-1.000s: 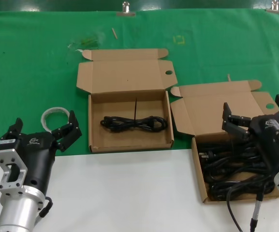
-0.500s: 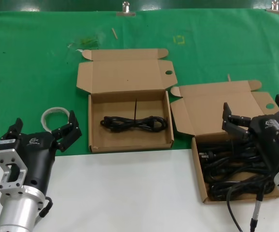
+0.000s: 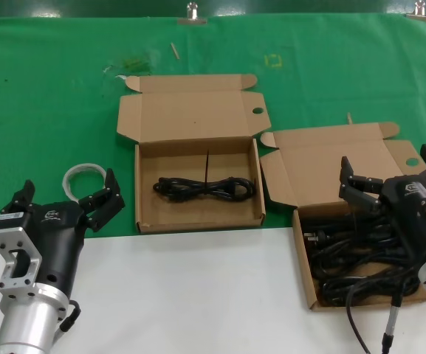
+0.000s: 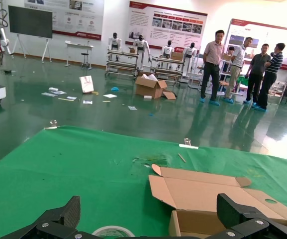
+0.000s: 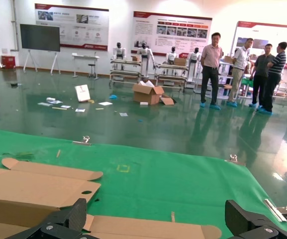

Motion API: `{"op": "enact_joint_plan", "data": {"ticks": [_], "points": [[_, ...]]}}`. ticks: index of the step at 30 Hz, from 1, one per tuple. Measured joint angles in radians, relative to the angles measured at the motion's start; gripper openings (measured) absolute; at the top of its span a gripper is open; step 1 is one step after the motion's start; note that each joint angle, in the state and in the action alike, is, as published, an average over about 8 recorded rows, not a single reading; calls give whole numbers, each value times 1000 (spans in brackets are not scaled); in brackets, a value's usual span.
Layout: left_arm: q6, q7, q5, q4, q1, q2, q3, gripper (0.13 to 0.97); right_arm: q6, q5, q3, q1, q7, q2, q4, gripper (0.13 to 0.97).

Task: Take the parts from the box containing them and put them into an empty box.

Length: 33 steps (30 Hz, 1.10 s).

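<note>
Hovering: right gripper [image 3: 391,177], black, with its fingers spread wide and nothing between them, hangs over the near-right shallow brown cardboard mailer box [image 3: 305,262] that holds the pile of parts.
Source box: it sits at the right of the white table edge, lid hinged back onto the green cloth [image 3: 50,110], with a heap of black coiled power cords [image 3: 345,262] filling its tray.
Target box: the second shallow brown cardboard mailer box [image 3: 198,217], squarish, lid open, round hole through one tab, lies centre on the cloth, left of the source box and just beside it.
Already delivered: one black cord bundle [image 3: 204,187] lies in the target tray, long axis running left to right, its thin tie pointing away from the robot.
Key relation: the heap lies directly below and slightly toward the robot from the right gripper's fingertips; the cords' long runs look roughly left to right, though the tangle makes single bundles hard to separate.
Nearer arm: the right one by far, so the pick is judged to be its job.
Left gripper [image 3: 65,198]: fingers apart, empty, parked at the near left, close to the target box's left side, beside a white ring [image 3: 80,173] on the cloth.
Step in hand: holding still over the source box.
Risk: neighbouring cords may drag along.
</note>
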Motion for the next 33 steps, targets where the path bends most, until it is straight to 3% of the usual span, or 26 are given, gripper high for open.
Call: {"op": "enact_joint_plan", "data": {"ticks": [33], "points": [[0,0,0,0,0,0,0,966,0,0,0,0,0,0,0,966]]}}
